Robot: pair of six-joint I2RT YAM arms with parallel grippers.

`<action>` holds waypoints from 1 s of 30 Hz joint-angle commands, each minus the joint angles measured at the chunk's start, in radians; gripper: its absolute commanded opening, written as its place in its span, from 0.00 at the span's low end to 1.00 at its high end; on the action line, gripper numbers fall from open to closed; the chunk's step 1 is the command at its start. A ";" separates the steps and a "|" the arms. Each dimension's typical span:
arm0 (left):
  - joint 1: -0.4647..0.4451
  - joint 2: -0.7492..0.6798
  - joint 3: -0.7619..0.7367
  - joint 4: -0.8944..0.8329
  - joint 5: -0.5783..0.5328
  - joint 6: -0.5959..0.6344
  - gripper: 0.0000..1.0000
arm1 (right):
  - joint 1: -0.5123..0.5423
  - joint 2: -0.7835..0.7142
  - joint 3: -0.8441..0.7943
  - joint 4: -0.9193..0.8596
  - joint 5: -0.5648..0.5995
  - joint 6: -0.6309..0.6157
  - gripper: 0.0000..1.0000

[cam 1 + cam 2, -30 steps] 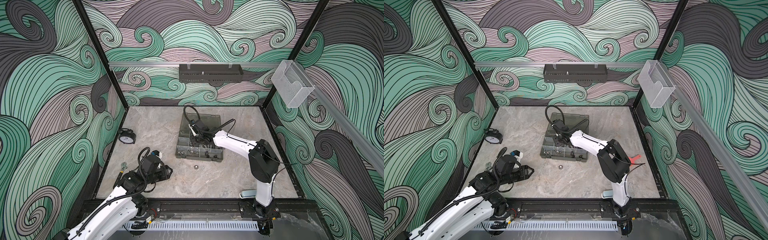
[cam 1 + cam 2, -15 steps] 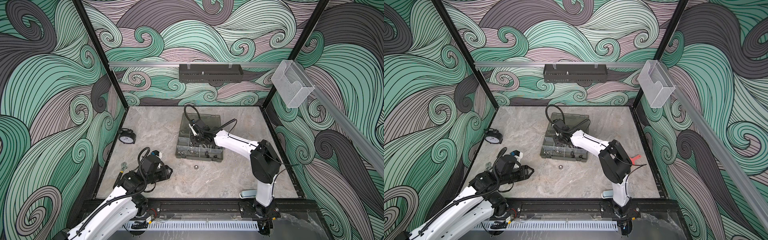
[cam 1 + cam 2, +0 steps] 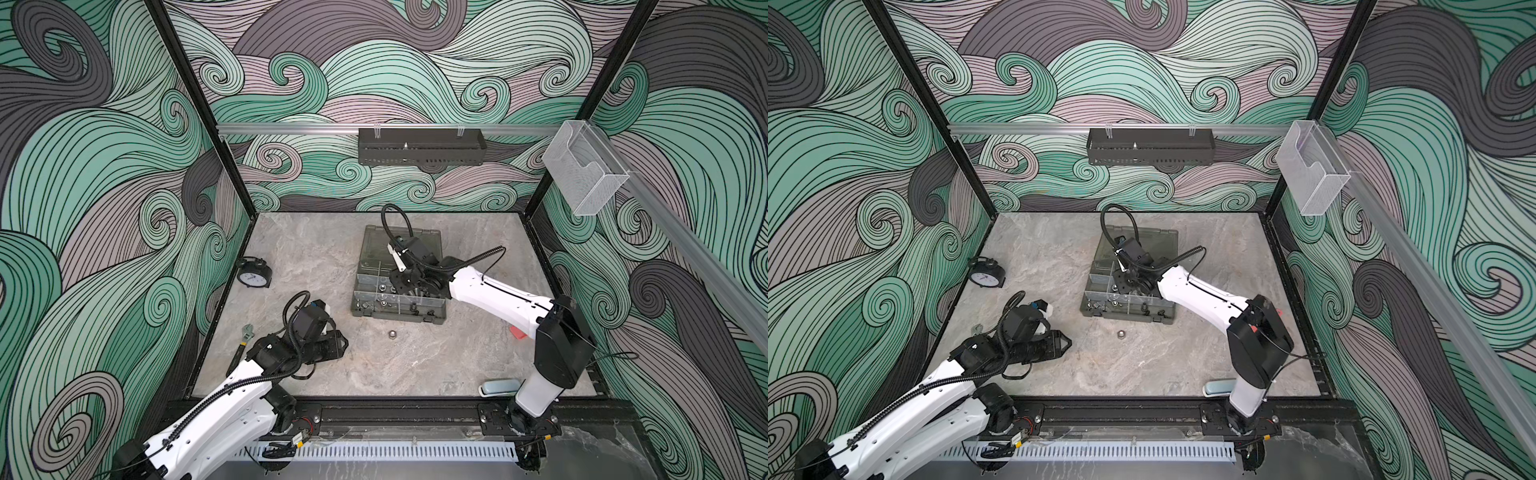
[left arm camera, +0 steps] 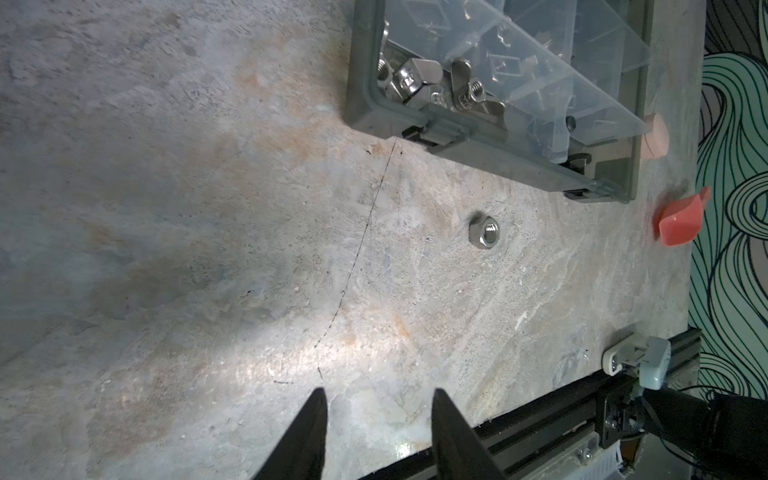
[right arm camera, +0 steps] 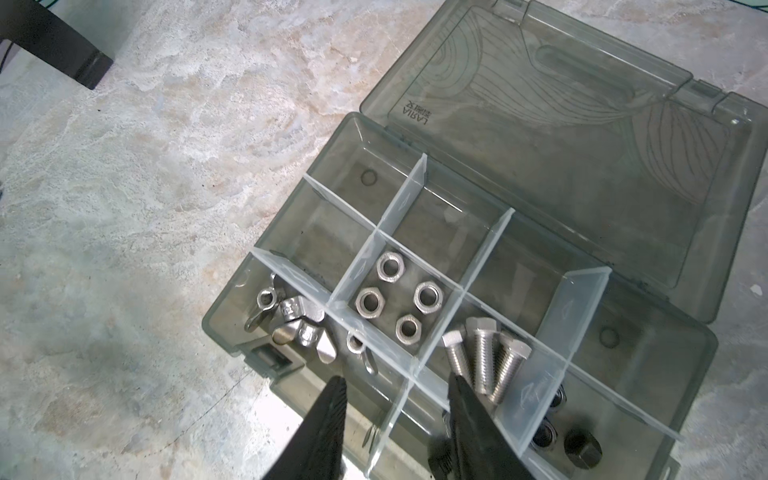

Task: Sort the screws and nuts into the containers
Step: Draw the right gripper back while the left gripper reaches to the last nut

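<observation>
Containers (image 5: pixel 440 216) are the little boxes inside a smoky grey-green case (image 3: pixel 399 315), split up by clear walls. The case lies near the middle of the big grey stone table (image 3: pixel 316 249) with its lid (image 5: pixel 582 166) open and tipped back toward the far wall. The right arm reaches across, and the right gripper (image 5: pixel 397 379) hangs over the front row of boxes. Its two fingers stand partly apart with nothing pinched between them. One finger tip shows right by the screws (image 5: pixel 482 357) — I cannot tell if it touches them. The left arm stays low on the left side, and the left gripper (image 4: pixel 380 390) points over bare table with its fingers partly apart too, gripping nothing. A black alarm clock (image 3: pixel 253 274) stands by the left wall, and a long wrench (image 3: pixel 243 345) lies near the left arm. Three shiny silver screws lie side by side in one box. In the box next to them sit four silver nuts (image 5: pixel 399 299), flat with their holes up. Silver wing nuts (image 5: pixel 291 320) fill the corner box. One loose nut (image 4: pixel 484 232) lies on the table just in front of the case — well apart from the left gripper in both top views.
</observation>
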 commanded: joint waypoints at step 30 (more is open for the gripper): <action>-0.237 0.728 0.388 0.139 -0.071 0.134 0.44 | -0.003 -0.622 -0.576 -0.068 0.077 0.204 0.43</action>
